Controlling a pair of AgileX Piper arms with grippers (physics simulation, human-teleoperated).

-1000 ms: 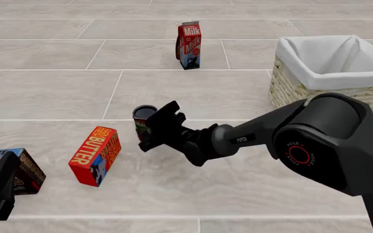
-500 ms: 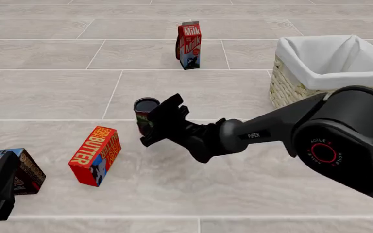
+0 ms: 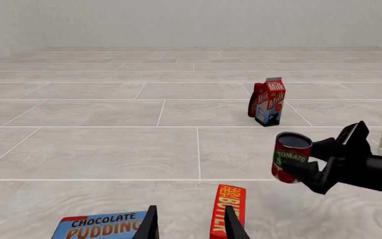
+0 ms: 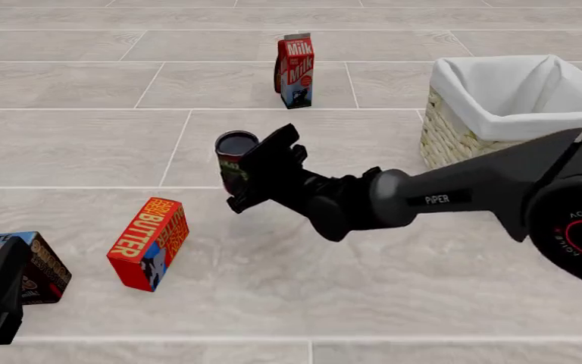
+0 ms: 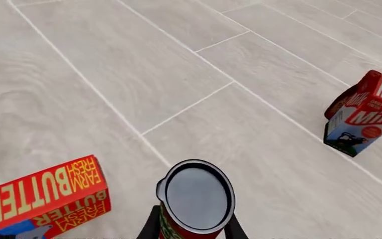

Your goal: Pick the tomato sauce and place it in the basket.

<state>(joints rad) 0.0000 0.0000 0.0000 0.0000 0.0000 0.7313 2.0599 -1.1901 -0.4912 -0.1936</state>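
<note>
Front view shows the right gripper with its jaws clamped on the tomato sauce, the can held upright and clear of the table near its middle, while the basket sits well apart toward the table's far right edge. A thin side grip could let the can slip or tilt during the swing across, and a low carry could clip the basket's near rim. At the near left edge the left gripper hangs idle, jaws narrowly apart and holding nothing.

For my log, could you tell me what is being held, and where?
The right gripper holds the tomato sauce by its sides; the left gripper holds nothing.
</note>
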